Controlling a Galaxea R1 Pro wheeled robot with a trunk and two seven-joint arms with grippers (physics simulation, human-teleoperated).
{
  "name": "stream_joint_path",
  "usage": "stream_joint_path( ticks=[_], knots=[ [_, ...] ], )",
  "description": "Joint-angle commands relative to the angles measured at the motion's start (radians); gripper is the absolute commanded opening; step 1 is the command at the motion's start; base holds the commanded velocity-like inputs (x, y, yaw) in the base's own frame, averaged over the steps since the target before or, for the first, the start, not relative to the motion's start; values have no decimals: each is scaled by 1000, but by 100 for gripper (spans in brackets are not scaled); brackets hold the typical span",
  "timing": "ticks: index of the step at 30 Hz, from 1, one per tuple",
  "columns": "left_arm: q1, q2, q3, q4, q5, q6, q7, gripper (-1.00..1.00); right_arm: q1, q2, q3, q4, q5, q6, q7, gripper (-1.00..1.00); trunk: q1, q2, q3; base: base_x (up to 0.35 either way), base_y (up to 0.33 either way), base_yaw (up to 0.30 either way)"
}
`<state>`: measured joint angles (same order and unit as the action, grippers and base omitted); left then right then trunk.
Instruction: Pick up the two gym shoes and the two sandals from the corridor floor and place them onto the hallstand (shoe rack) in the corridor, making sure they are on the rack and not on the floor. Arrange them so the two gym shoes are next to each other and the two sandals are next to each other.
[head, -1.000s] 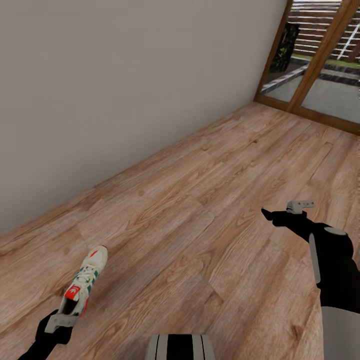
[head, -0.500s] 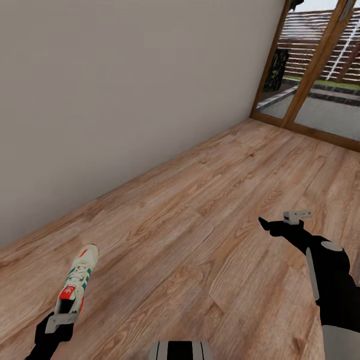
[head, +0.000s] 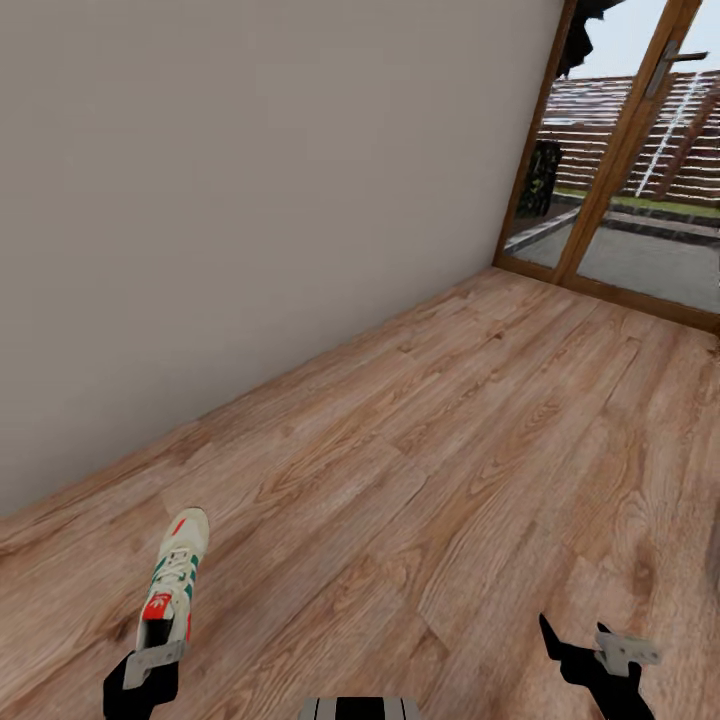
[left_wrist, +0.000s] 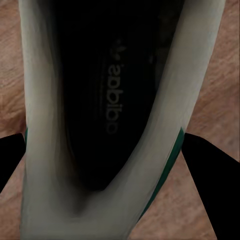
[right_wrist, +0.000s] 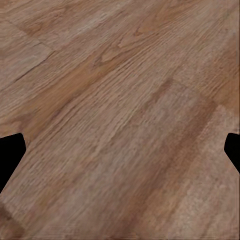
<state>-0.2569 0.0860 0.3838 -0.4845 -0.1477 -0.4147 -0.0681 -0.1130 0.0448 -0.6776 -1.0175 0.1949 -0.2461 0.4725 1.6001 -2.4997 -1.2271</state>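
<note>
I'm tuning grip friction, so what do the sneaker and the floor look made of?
The gym shoe: seemingly smooth cream leather or synthetic, with matte side panels, white laces and a dark printed insole. The corridor floor: wood-look planks, likely laminate, with visible grain, knots and seams.

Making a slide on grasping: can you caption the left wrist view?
Left gripper straddling a gym shoe, looking into its dark insole, wood floor beyond.

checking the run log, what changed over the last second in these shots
The head camera tilted up, showing more of the glass door. The right gripper dropped to the picture's lower edge, more than the tilt explains, jaws open. The left gripper kept its hold on the heel of the cream-white gym shoe with teal stripes, carried over the light-brown wood-plank floor.
</note>
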Motion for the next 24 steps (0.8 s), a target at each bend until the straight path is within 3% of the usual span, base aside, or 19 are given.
stream_joint_path(
  ticks=[1,5,16,24],
  knots=[
    [-1,-4,7,3,-9,-4,15,-100,0,2,-9,51,10,-44,5,100,-4,7,4,0,0,0],
    [0,-10,6,7,-9,-5,57,-100,1,1,-15,215,11,-183,4,100,-19,35,23,0,0,0],
    [2,-8,4,8,-13,-6,58,-100,1,0,-15,269,11,-219,4,100,-61,112,75,0,0,0],
    [4,-1,-5,16,-15,-7,50,-100,1,-21,-14,302,11,-220,5,100,-92,168,113,0,0,0]
  ],
)
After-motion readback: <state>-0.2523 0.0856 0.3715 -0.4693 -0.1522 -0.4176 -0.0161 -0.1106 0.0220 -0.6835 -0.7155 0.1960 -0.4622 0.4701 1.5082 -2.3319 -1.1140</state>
